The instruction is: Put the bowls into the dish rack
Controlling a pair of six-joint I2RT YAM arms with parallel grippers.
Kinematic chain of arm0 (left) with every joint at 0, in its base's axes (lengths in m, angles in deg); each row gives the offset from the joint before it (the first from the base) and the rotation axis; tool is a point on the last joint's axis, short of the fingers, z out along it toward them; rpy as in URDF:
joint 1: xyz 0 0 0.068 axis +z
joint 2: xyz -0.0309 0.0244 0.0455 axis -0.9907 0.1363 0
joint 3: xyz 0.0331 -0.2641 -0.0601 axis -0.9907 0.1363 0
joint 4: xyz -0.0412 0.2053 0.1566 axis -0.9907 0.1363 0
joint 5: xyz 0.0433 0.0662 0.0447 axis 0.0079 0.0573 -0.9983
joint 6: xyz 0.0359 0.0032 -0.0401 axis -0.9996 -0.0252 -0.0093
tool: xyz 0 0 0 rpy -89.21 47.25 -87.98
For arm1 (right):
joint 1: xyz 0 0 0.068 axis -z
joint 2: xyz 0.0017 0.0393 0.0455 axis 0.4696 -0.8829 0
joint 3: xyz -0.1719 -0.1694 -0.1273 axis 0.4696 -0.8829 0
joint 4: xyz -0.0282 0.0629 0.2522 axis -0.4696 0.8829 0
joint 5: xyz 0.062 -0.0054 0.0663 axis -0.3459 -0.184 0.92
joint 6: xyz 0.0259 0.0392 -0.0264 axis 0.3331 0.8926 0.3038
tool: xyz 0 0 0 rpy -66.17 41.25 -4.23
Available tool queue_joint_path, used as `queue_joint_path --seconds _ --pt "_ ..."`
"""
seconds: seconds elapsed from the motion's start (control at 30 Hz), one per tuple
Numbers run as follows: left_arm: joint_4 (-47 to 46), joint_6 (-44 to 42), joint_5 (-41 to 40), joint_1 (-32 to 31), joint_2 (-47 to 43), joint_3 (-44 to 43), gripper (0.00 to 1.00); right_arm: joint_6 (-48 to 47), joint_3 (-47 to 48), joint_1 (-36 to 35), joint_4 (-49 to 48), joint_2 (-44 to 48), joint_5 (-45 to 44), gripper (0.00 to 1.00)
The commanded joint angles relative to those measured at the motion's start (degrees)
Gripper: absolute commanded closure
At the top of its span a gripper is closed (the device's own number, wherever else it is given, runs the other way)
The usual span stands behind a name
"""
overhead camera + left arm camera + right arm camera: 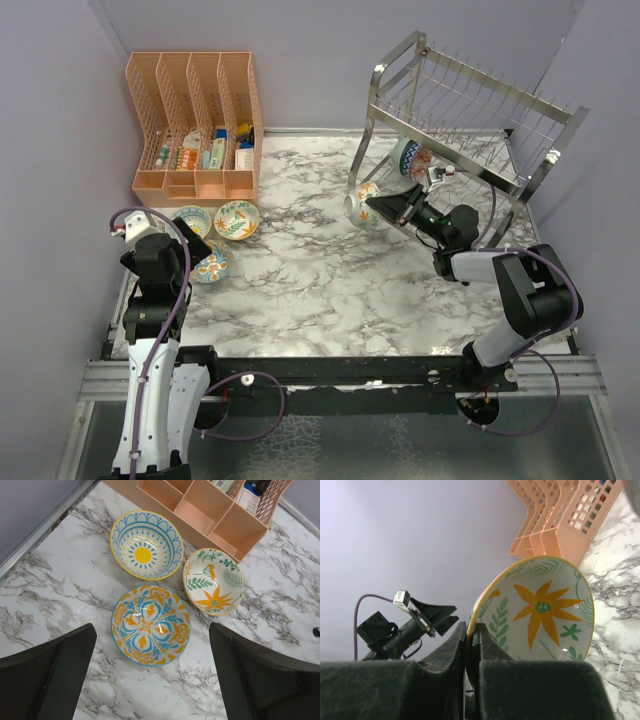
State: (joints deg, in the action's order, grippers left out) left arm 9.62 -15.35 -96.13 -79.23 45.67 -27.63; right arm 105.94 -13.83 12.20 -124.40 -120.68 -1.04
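My right gripper (pixel 388 207) is shut on the rim of a cream bowl with an orange flower and green leaves (pixel 362 207). It holds the bowl on edge, above the table, just left of the silver wire dish rack (pixel 470 110). The right wrist view shows the jaws (pixel 471 627) pinching this bowl's (pixel 540 610) rim. A blue and cream patterned bowl (pixel 408 155) stands in the rack's lower tier. My left gripper (pixel 190 245) is open and empty above three bowls on the table: blue-and-yellow sun (pixel 146 545), cream floral (pixel 214 581), blue-and-orange floral (pixel 151 625).
A peach mesh organizer (pixel 195 120) with bottles stands at the back left, right behind the three bowls; it also shows in the left wrist view (pixel 210 505). Purple walls close in on the left, back and right. The table is white marble (pixel 300 270).
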Motion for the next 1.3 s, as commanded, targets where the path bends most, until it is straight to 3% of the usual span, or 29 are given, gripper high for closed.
queue_joint_path --seconds 0.0,0.4,0.67,1.27 --pt "-1.4 -0.5 1.0 0.4 -0.3 0.0 0.01 1.8 2.0 2.8 -5.9 -1.1 -3.5 0.99" --pt "-1.6 -0.7 1.5 0.4 0.8 -0.1 0.01 3.8 3.8 8.8 -12.8 -7.5 -9.4 0.99" --pt "-2.0 -0.7 2.0 0.7 1.8 -0.1 0.01 12.7 5.6 12.8 -29.3 -18.3 -14.2 0.99" --pt "-2.6 -1.0 3.6 2.3 3.0 0.0 0.01 14.8 11.2 16.2 -29.4 -18.5 -13.5 0.99"
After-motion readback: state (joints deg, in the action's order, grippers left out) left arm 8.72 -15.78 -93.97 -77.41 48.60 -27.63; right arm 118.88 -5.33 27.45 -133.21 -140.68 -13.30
